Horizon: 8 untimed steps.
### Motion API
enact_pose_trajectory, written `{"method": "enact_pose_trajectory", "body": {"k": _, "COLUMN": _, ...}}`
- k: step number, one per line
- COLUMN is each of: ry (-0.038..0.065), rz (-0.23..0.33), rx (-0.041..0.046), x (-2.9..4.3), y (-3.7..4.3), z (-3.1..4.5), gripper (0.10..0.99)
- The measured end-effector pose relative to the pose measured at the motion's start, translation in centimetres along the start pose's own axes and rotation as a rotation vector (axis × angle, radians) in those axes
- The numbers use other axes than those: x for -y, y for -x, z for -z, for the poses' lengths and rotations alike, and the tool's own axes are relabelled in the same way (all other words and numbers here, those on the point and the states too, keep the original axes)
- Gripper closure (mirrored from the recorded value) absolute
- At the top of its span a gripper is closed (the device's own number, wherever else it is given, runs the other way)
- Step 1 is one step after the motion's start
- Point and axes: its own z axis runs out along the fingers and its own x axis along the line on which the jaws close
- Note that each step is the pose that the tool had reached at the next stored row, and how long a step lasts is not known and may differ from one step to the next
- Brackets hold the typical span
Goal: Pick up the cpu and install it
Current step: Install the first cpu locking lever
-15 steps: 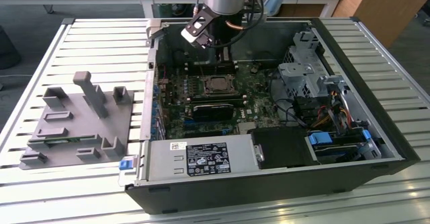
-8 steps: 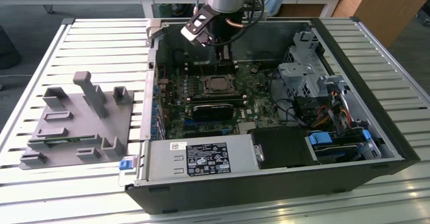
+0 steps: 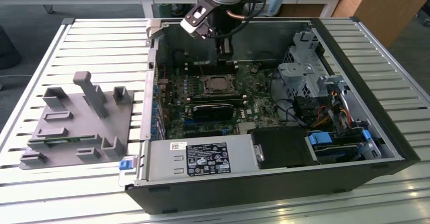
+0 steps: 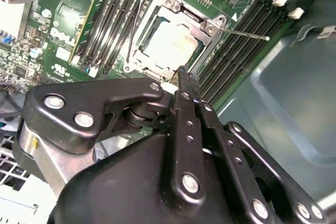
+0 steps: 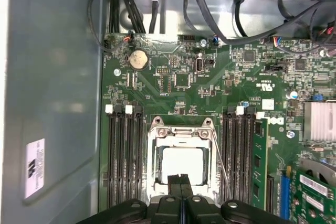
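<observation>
Jaws clenched: the 2 black fingers lie pressed against each other, with only a thin seam between them in the first wrist view.

Gripper hangs inside the open computer case, low over the motherboard. In both wrist views its tip lines up with one edge of the socket frame. Cannot tell whether the tip touches frame or chip. In the exterior view the gripper stands just beyond the socket, on the far side from the camera.

The cpu lies flat inside the metal-framed socket, pale silver top up, square to the frame. It also shows in the second wrist view and as a small light square mid-board in the exterior view.

Thin wire lever stands angled out from the socket frame.

Dark memory slots run in banks on 2 opposite sides of the socket. Coin cell sits on the board well apart from the socket, near a bundle of black cables.

Case lies on its side on a slatted metal table. Power supply fills the case's near edge. Grey fixture plate with upright posts rests on the table at the exterior view's left, beside the case.
</observation>
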Motion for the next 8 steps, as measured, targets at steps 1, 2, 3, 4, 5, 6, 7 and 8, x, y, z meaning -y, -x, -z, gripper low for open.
{"method": "enact_pose_trajectory", "body": {"k": 1, "ry": 0.000, "rz": 0.000, "rx": 0.0001, "x": 0.00, "y": 0.00, "z": 0.24, "gripper": 0.980}}
{"method": "enact_pose_trajectory", "body": {"k": 2, "ry": 0.000, "rz": 0.000, "rx": 0.0001, "x": -0.01, "y": 0.00, "z": 0.48, "gripper": 0.980}}
{"method": "enact_pose_trajectory", "body": {"k": 3, "ry": 0.000, "rz": 0.000, "rx": 0.0002, "x": -0.01, "y": 0.00, "z": 0.71, "gripper": 0.980}}
{"method": "enact_pose_trajectory", "body": {"k": 4, "ry": 0.000, "rz": 0.000, "rx": 0.0002, "x": -0.01, "y": 0.00, "z": 0.79, "gripper": 0.980}}
{"method": "enact_pose_trajectory", "body": {"k": 5, "ry": 0.000, "rz": 0.004, "rx": 0.0000, "x": -0.01, "y": 0.00, "z": 0.79, "gripper": 0.980}}
{"method": "enact_pose_trajectory", "body": {"k": 6, "ry": 0.000, "rz": 0.019, "rx": -0.0001, "x": -0.01, "y": -0.01, "z": 0.78, "gripper": 0.980}}
{"method": "enact_pose_trajectory", "body": {"k": 7, "ry": 0.000, "rz": 0.037, "rx": -0.0002, "x": -0.01, "y": -0.01, "z": 0.78, "gripper": 0.980}}
{"method": "enact_pose_trajectory", "body": {"k": 8, "ry": 0.000, "rz": 0.056, "rx": -0.0004, "x": -0.01, "y": 0.00, "z": 0.78, "gripper": 0.980}}
